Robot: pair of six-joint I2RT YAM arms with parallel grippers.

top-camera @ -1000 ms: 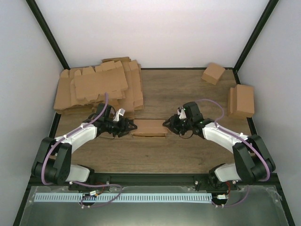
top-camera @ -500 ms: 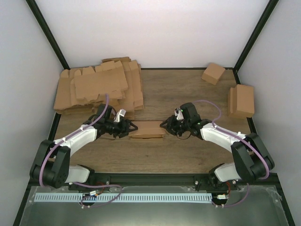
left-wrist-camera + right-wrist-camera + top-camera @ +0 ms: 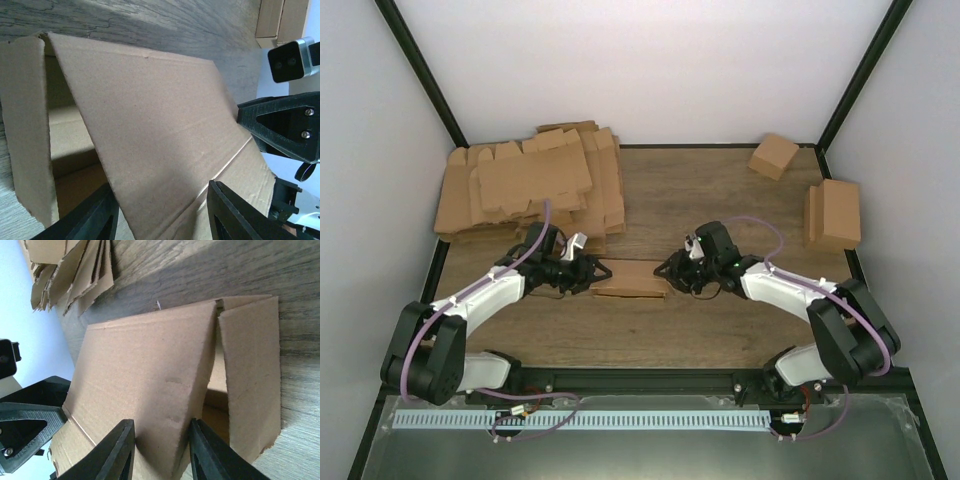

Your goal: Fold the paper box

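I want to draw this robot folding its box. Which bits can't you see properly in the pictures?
- Inside the paper box: in the top view the folded panel covers it; the wrist views show only a shadowy sliver.
- Whether the left gripper or right gripper pinches the box: too small from above, and the fingers are cut off by the wrist views' bottom edges.
- Lower sheets in the pile of blanks: upper sheets hide them.
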